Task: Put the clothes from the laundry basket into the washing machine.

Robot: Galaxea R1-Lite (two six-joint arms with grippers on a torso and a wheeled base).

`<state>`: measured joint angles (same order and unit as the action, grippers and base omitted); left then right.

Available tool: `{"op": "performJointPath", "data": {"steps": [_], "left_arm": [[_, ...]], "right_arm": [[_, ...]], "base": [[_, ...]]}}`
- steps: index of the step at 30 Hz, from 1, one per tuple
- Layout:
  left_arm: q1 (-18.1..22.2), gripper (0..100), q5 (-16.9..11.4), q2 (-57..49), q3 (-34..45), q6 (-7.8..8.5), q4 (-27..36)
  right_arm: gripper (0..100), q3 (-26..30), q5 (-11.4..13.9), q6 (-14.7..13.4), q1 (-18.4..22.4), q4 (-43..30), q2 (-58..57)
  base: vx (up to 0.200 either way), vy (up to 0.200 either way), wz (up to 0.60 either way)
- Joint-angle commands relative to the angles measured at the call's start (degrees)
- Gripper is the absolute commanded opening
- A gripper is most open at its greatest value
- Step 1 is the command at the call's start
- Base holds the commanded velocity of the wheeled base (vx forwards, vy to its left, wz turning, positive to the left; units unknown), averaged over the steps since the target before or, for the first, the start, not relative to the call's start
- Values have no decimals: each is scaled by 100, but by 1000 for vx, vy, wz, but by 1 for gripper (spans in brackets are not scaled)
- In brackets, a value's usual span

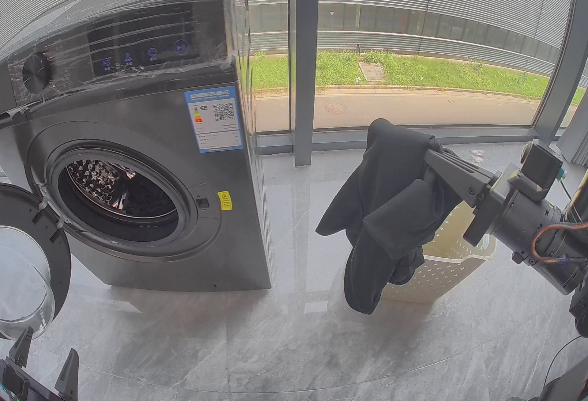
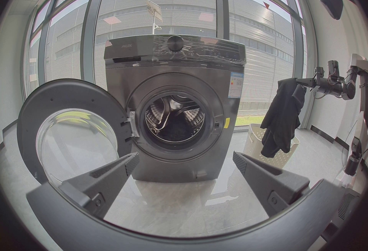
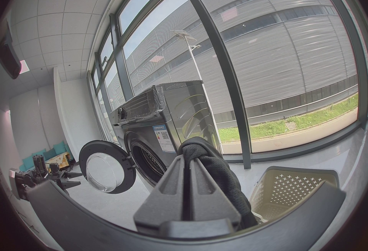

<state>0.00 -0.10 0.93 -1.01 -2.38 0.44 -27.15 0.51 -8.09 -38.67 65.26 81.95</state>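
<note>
The black garment (image 1: 386,206) hangs in soft limp folds to the right of the washing machine (image 1: 239,224), just above the cream perforated laundry basket (image 1: 453,261). The right gripper (image 1: 429,158) reaches level toward the machine, pinched tight on the cloth's top. The left gripper (image 2: 184,156) sits low before the machine's round open door (image 1: 24,261), jaws spread wide. The floor (image 1: 306,347) is glossy grey marble, with tall windows (image 1: 429,22) behind the machine.

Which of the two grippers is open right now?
The left gripper, jaws spread with nothing between them; the right gripper is shut on the black garment near the laundry basket.
</note>
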Motion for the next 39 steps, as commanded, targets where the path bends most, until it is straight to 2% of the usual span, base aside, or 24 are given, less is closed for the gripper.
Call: {"op": "performJointPath", "data": {"steps": [1, 12, 19, 31, 39], "left_arm": [[0, 100, 1, -93, 84, 0, 0], [0, 100, 1, -93, 84, 0, 0], [0, 100, 1, -93, 84, 0, 0], [0, 100, 1, -93, 84, -8, 0], [0, 100, 10, -93, 84, 0, 0]], "right_arm": [[0, 8, 2, 1, -9, 5, 23], [0, 34, 28, 1, -18, 13, 41], [0, 69, 28, 1, -27, 13, 58], [0, 140, 37, 1, -27, 13, 50], [0, 166, 37, 1, -27, 5, 58]], "base": [[0, 200, 0], [0, 200, 0], [0, 0, 0], [-200, 0, 0], [0, 0, 0]]}}
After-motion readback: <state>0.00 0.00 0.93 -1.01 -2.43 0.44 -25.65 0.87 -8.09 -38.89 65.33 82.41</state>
